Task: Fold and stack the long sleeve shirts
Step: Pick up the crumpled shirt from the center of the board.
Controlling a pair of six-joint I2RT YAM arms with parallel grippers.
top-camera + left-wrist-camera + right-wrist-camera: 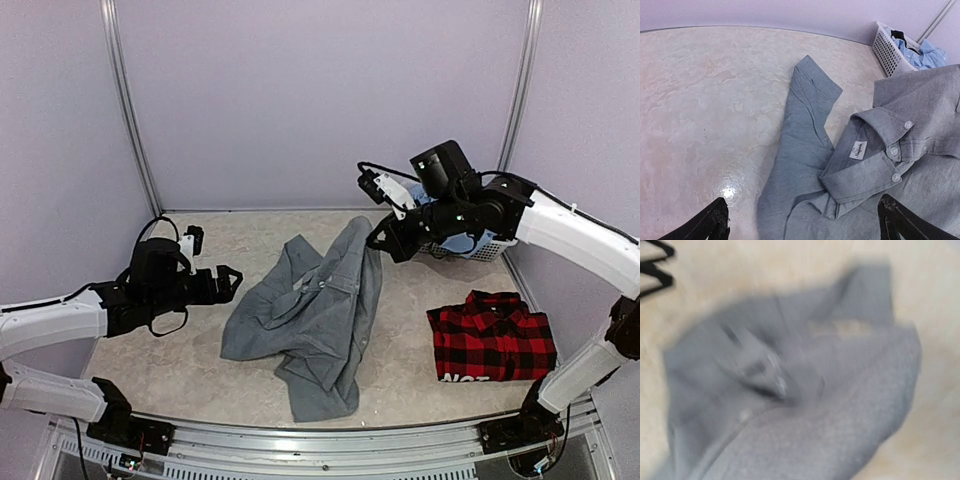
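From above, the grey shirt lies crumpled at the middle of the table, one edge raised in a peak to the right gripper, whose jaws are pinched together on it; the plaid shirt sits folded at lower right, and the left gripper hangs spread wide at the left, clear of the cloth. The left wrist view shows the grey collar open at lower right, with white buttons and a small label, and one sleeve reaching toward the top centre. The right wrist view is blurred: grey cloth with the pale table around it.
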